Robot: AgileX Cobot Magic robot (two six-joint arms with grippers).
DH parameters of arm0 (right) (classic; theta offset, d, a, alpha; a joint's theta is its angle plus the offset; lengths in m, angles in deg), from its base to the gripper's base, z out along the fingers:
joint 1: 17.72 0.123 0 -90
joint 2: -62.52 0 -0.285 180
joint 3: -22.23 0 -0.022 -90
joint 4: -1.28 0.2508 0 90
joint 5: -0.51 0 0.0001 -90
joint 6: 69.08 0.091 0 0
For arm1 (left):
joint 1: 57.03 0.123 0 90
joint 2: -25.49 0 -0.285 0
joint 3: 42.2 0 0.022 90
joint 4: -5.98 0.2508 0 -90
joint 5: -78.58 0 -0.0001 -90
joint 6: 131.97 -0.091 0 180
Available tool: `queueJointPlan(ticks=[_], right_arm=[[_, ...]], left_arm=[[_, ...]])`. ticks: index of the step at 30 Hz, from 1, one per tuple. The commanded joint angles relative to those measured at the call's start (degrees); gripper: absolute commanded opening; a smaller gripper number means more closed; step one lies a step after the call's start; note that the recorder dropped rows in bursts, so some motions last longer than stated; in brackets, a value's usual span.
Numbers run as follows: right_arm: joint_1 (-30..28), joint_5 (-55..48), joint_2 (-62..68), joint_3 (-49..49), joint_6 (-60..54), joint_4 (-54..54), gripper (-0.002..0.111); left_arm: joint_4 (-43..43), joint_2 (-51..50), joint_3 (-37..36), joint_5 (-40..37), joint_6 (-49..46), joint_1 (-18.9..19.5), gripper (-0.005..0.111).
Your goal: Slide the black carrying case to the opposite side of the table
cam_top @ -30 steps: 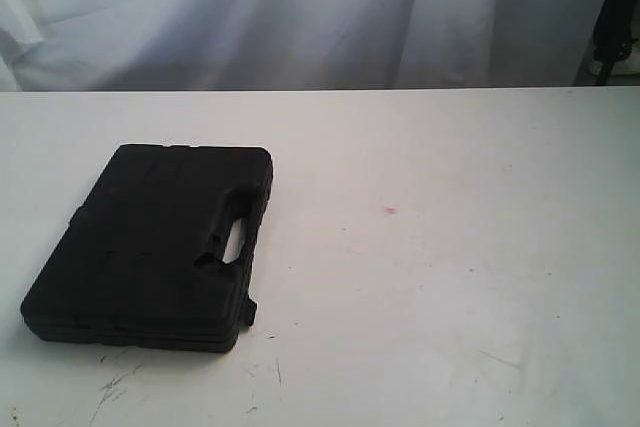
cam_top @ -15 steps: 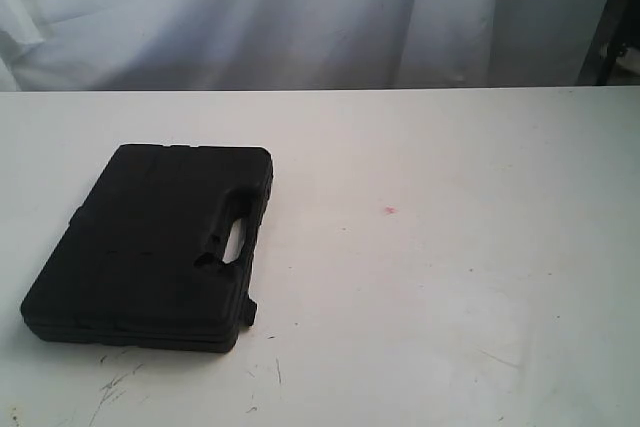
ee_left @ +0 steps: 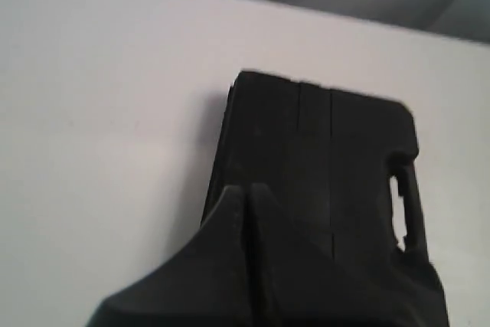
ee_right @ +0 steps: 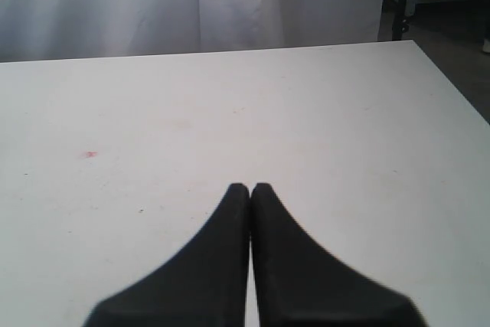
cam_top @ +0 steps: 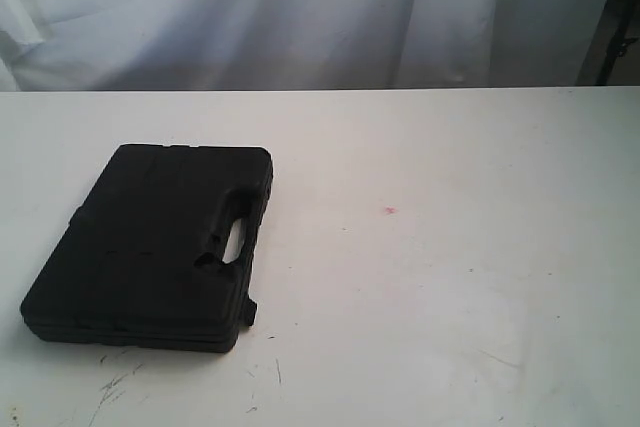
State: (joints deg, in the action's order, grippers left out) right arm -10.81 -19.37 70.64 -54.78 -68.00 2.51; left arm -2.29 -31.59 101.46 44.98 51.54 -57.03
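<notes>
The black carrying case [cam_top: 150, 262] has not moved on the table [cam_top: 450, 297] for 1 s, so sliding is not begun; the left gripper [ee_left: 246, 188], pointing at the case, and the right gripper [ee_right: 250, 186], away from the case, are both closed on nothing.

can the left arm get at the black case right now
Probably yes. The left wrist view shows the shut left gripper well above the black case, with nothing between them. It is not touching the case.

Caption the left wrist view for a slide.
Shut left gripper seen against the edge of the black carrying case, which lies flat on the white table.
</notes>
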Motion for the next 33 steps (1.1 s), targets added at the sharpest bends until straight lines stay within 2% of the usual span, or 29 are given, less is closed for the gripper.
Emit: queueJointPlan(ticks=[1, 5, 12, 19, 22, 29, 33], right_arm=[[-0.3, 0.1, -0.3, -0.2, -0.3, 0.2, 0.0], [-0.3, 0.1, -0.3, -0.2, -0.3, 0.2, 0.0], [-0.3, 0.1, -0.3, -0.2, -0.3, 0.2, 0.0], [-0.3, 0.1, -0.3, -0.2, -0.3, 0.2, 0.0], [-0.3, 0.1, -0.3, -0.2, -0.3, 0.2, 0.0], [-0.3, 0.1, -0.3, -0.2, -0.3, 0.2, 0.0], [-0.3, 0.1, -0.3, -0.2, -0.3, 0.2, 0.0]], left_arm=[[-0.6, -9.0, 2.1, -2.7, -2.2, 0.0, 0.0], [-1.1, -12.8, 2.2, 0.6, -2.2, 0.0, 0.0], [-2.5, -17.0, 4.6, -0.7, -3.1, 0.0, 0.0], [-12.9, -20.3, 10.2, -0.8, -18.6, 0.0, 0.0], [-17.3, -22.7, 13.0, -2.2, -22.4, 0.0, 0.0], [-18.6, -30.4, 22.2, -9.8, -17.8, -0.2, 0.0], [-16.0, -33.8, 26.0, -10.6, -15.3, -3.4, 0.0]])
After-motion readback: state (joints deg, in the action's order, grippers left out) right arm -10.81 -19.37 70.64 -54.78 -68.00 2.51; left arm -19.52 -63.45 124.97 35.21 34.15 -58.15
